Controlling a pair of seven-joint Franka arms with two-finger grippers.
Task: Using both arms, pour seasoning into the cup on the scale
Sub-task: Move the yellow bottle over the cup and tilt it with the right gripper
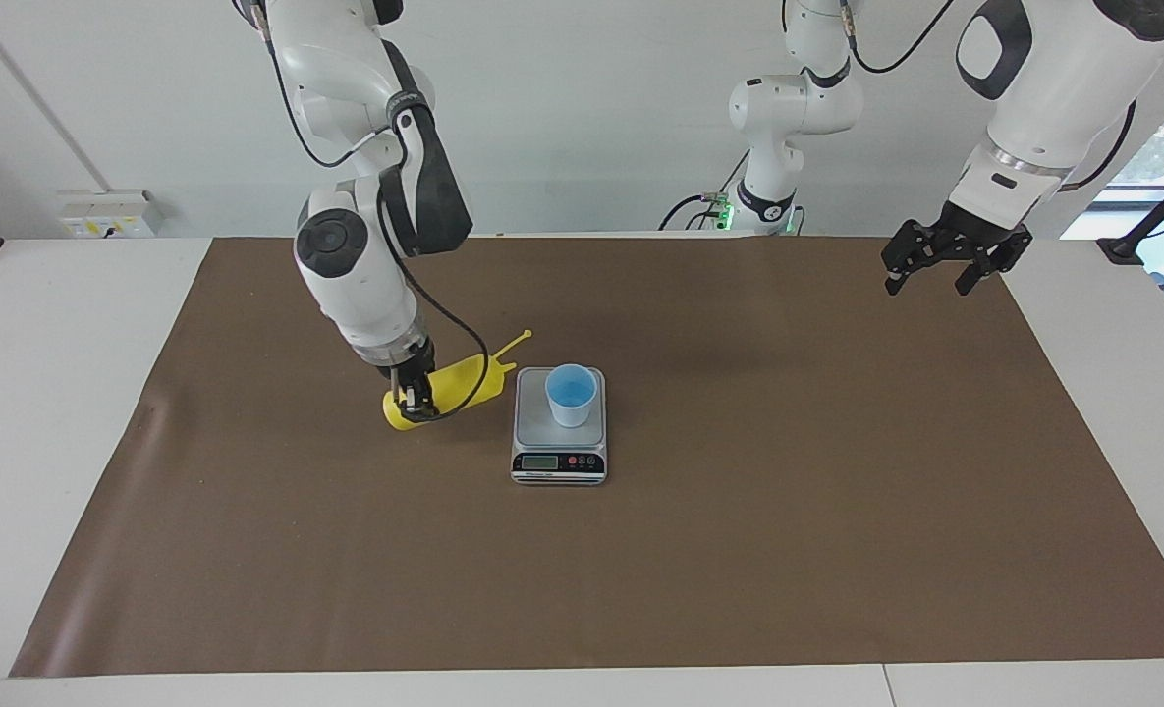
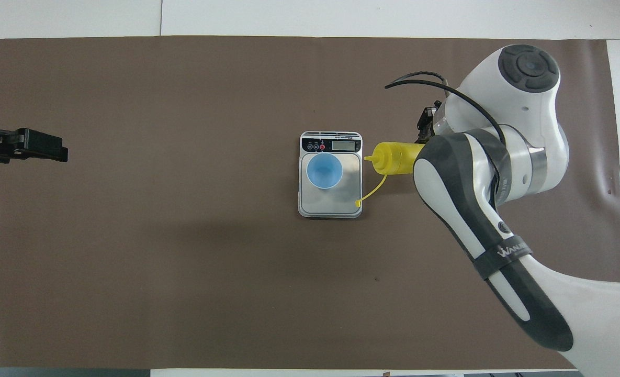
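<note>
Overhead view: one cup (image 2: 324,170), one scale (image 2: 330,204), one bottle (image 2: 393,158).

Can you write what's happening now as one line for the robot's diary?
right gripper: holds seasoning tilted, nozzle toward cup | cup: on scale | left gripper: moves away over mat's edge

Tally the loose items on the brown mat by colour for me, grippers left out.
Yellow: 1, the seasoning bottle, tilted in the right gripper beside the scale.
Light blue: 1, the cup, on the scale.
Silver-grey: 1, the scale.
Total: 3.
</note>
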